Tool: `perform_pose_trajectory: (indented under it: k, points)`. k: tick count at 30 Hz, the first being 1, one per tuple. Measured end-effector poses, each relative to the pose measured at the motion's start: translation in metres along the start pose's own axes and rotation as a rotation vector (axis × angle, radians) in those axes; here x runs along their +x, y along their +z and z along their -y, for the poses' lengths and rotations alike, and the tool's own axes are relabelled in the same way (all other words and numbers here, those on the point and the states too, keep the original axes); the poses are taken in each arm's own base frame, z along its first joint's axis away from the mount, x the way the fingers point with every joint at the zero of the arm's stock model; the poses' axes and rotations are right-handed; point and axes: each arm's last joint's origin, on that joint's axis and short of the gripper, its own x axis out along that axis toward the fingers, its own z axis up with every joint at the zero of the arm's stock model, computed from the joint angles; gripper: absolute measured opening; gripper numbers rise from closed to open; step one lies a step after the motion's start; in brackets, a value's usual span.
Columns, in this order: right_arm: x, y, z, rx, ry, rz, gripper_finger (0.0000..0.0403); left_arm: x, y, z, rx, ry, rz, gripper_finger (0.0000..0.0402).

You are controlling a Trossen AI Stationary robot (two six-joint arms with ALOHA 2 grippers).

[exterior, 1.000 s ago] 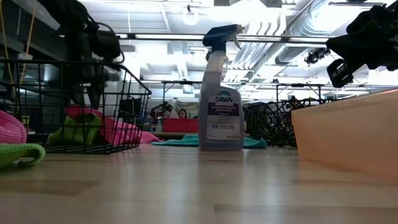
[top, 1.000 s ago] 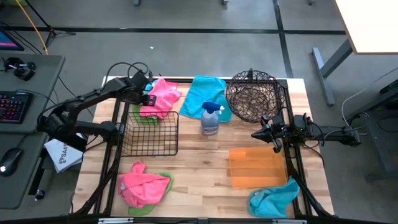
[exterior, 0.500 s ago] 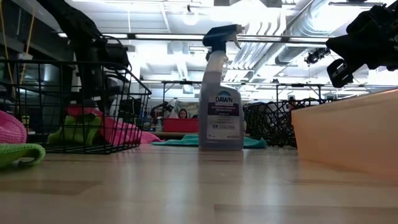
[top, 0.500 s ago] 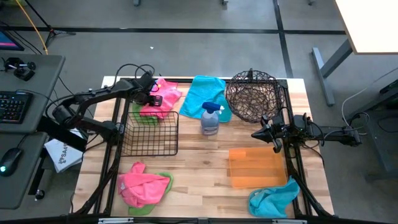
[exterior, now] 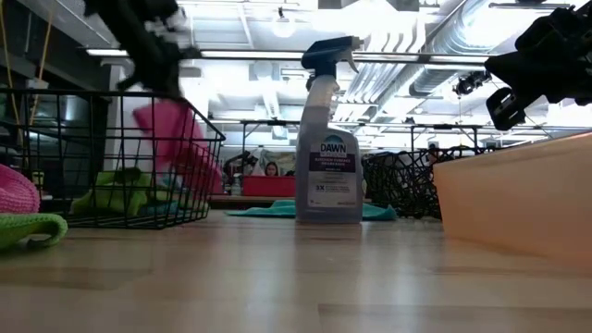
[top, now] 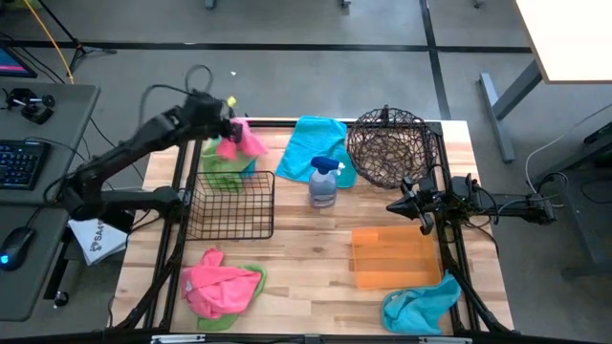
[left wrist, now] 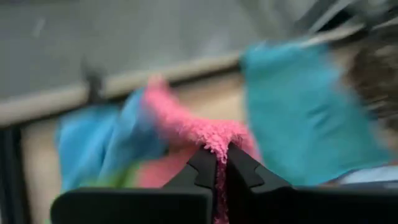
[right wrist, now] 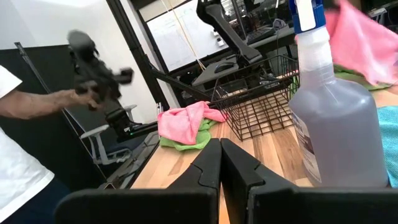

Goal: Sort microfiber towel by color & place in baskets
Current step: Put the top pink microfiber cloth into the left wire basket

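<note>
- The left gripper [top: 226,121] is up off the table near the far left corner, fingers [left wrist: 205,168] pinched tight on a pink towel [top: 239,141].
- That pink towel hangs down from the pinch, so its long axis runs vertically; from the low camera it is a drooping pink shape [exterior: 171,129] seen through the wire side of the basket.
- It looks fluffy, with a nubbly microfiber nap along the pinched edge [left wrist: 199,130].
- Under it, a green towel [top: 222,164] and a bit of blue cloth lie on the table, just behind the square black wire-grid basket [top: 232,212].
- A big teal towel [top: 314,145] is spread flat at the far middle, beside the round dark woven-wire basket [top: 387,146].
- A Dawn spray bottle [top: 323,182] stands upright in front of the teal towel.
- The flat orange tray [top: 394,256] lies lengthwise left to right on the near right side; a crumpled teal towel [top: 419,304] sits just in front of it.
- A pink towel bunched over a green one [top: 223,285] lies at the near left.
- The right gripper [top: 409,204] waits between the round basket and the tray, its fingers [right wrist: 208,168] clenched together on nothing.
- Beyond the table, a person's arm and white sleeve [right wrist: 25,106] show at the edge of the right wrist camera.
</note>
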Motion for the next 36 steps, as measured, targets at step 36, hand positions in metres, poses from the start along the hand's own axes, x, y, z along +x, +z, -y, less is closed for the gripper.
perform_pose_trajectory:
  k: [36]
  points:
    - [0.0,0.0,0.0,0.0,0.0,0.0,0.0,-0.071,-0.118,0.044,0.164,-0.527,-0.655,0.0]
